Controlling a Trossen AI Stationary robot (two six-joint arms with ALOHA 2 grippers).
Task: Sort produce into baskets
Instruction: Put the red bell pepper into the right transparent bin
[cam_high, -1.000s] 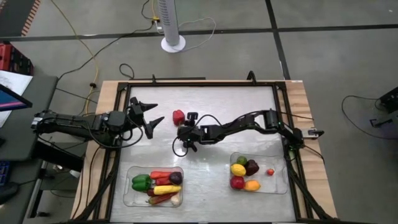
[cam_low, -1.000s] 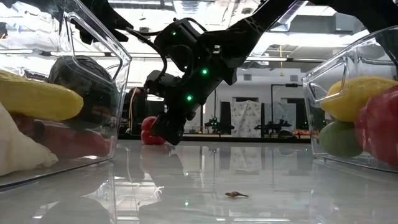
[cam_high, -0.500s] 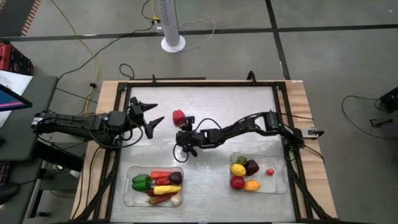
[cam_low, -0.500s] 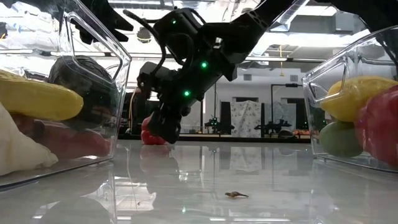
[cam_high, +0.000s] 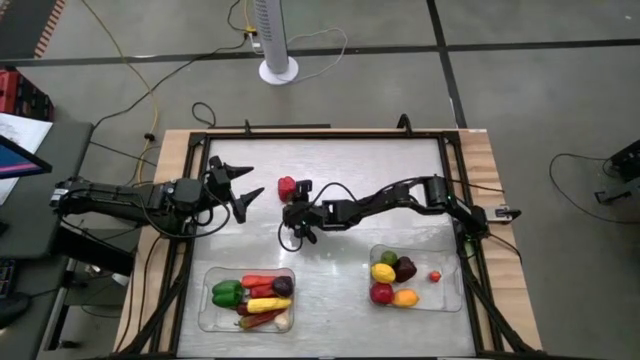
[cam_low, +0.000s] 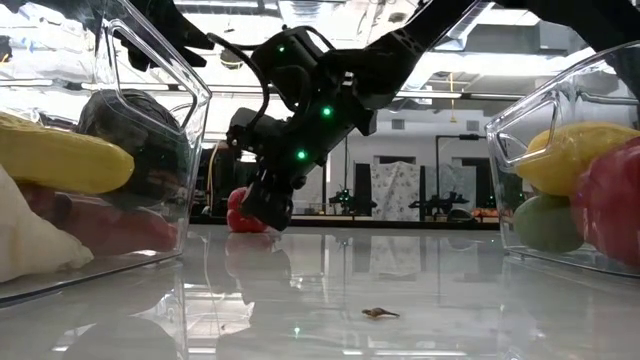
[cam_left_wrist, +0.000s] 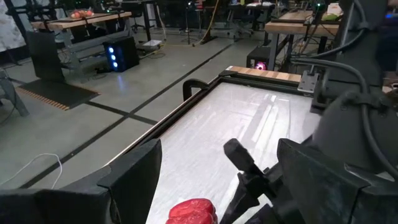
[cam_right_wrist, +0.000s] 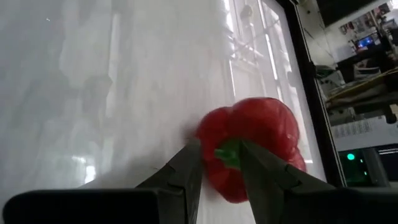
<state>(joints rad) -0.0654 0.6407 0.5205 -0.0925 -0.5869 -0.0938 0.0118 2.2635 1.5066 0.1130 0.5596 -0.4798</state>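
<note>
Tabletop: right end effector (cam_high: 294, 190) nearer pepper (cam_high: 286, 186)

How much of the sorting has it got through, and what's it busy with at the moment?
Nearly done, it seems. The left basket and right basket both hold produce. One red pepper lies loose on the table. The right gripper has its jaws around the pepper's green stem; whether it is gripped, I cannot tell. The left gripper waits open nearby.

Glossy red pepper (cam_right_wrist: 252, 146), clear shiny plastic baskets (cam_high: 212, 317), smooth reflective table (cam_high: 350, 160), wooden edge
</note>
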